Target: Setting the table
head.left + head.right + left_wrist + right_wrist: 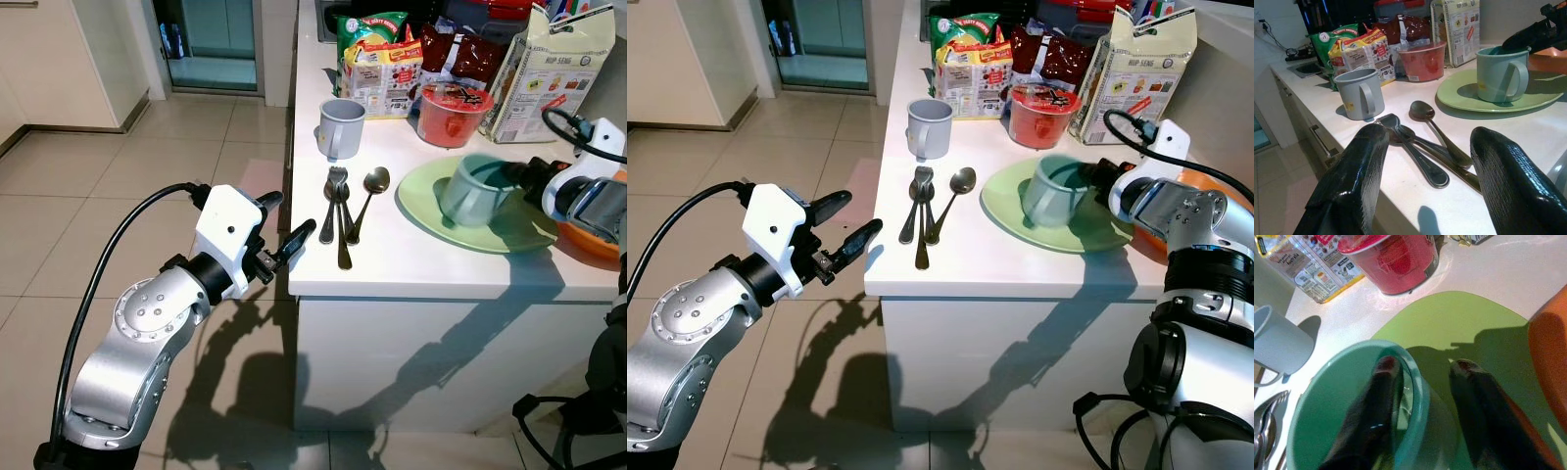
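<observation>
Beige floor tiles (147, 186) are running past a white desk (441, 264) whose near edge is facing the robot; at the desk's far side, snack packets (377, 54), a red instant-noodle bowl (453, 113) and a white carton (549, 73) are standing in a row. Nearer the left edge, a grey mug (340, 127) is standing upright; just in front of it, a fork (333, 201) and two spoons (362, 201) are lying side by side, handles pointing toward the robot and partly overlapping. To their right, a green plate (431, 211) is lying flat, and a teal mug (475, 188) is sitting upright on it; an orange dish (593, 240) is lying just beside the plate's right rim. Right tool (1418, 369) is reaching in from the right and straddling the teal mug's rim, one finger (1371, 401) hanging inside the cup and the other outside its wall; whether the pads are actually pressing the wall cannot be told. Left tool (284, 230) is hovering off the desk's left edge, over the floor, near the cutlery but apart from it; its two fingers (1354, 171) are standing spread, gripping nothing.
</observation>
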### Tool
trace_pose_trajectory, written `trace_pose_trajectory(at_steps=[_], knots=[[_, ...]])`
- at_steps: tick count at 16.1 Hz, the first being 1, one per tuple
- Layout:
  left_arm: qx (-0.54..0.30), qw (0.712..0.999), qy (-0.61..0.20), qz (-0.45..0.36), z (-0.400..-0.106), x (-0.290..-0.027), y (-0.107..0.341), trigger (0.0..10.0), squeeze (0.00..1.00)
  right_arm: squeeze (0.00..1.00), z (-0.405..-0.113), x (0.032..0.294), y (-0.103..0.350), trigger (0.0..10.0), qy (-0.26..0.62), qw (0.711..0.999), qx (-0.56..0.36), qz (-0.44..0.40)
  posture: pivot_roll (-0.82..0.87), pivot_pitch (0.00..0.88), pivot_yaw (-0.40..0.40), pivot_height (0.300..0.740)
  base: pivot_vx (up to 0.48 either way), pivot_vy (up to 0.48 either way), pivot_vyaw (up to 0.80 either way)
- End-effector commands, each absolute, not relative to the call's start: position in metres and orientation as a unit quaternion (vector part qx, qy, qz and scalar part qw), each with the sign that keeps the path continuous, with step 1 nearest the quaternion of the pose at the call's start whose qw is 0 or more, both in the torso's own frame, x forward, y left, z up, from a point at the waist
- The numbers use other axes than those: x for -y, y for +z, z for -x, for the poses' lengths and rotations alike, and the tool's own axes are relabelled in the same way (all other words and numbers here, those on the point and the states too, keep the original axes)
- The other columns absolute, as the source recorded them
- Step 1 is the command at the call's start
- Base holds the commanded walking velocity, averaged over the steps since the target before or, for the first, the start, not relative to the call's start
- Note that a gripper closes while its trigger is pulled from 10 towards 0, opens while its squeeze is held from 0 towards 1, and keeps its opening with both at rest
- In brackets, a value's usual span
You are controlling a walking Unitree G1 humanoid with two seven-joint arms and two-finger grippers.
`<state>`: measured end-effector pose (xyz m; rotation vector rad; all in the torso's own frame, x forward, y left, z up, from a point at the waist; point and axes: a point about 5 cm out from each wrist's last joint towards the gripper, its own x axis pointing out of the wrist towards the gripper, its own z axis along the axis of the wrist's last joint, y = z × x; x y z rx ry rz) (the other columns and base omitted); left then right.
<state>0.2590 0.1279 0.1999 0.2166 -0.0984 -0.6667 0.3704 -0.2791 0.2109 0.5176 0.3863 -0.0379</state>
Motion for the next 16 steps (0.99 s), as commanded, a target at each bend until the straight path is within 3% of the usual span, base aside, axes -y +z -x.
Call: trace_pose_trajectory(at_steps=[1, 4, 5, 8, 10, 14, 16], knots=[[0.054, 0.934, -0.334, -0.112, -0.257, -0.126, 0.204, 10.0, 0.0, 1.0, -0.374, 0.278, 0.225, 10.0, -0.009, 0.951, -0.161, -0.264, 0.03, 0.0, -0.049, 0.74, 0.0, 0.0, 0.0], [0.058, 0.936, -0.328, -0.114, -0.258, -0.128, 0.206, 10.0, 0.0, 1.0, -0.378, 0.274, 0.24, 10.0, 0.012, 0.955, -0.124, -0.27, 0.03, 0.0, -0.051, 0.74, 0.0, 0.0, 0.0], [0.08, 0.949, -0.285, -0.106, -0.266, -0.134, 0.215, 10.0, 0.0, 0.0, -0.378, 0.271, 0.262, 10.0, 0.033, 0.967, -0.068, -0.242, 0.03, 0.0, -0.053, 0.74, 0.0, 0.0, 0.0], [0.077, 0.971, -0.196, -0.112, -0.279, -0.147, 0.217, 10.0, 0.0, 0.0, -0.357, 0.249, 0.314, 10.0, 0.089, 0.978, 0.083, -0.171, 0.02, 0.0, -0.04, 0.74, 0.0, 0.0, 0.0], [0.093, 0.976, -0.167, -0.108, -0.285, -0.148, 0.22, 10.0, 0.0, 0.0, -0.34, 0.223, 0.324, 10.0, 0.114, 0.982, 0.119, -0.093, -0.01, 0.0, -0.025, 0.74, 0.0, 0.0, 0.0], [0.104, 0.982, -0.112, -0.111, -0.296, -0.144, 0.22, 10.0, 0.0, 0.0, -0.31, 0.156, 0.292, 10.0, 0.195, 0.975, 0.109, 0.007, -0.01, 0.0, -0.022, 0.74, 0.0, 0.0, 0.0], [0.095, 0.98, -0.128, -0.123, -0.29, -0.138, 0.212, 10.0, 0.0, 0.0, -0.302, 0.128, 0.252, 10.0, 0.229, 0.971, 0.03, -0.06, 0.02, 0.0, -0.046, 0.74, 0.0, 0.0, 0.0]])
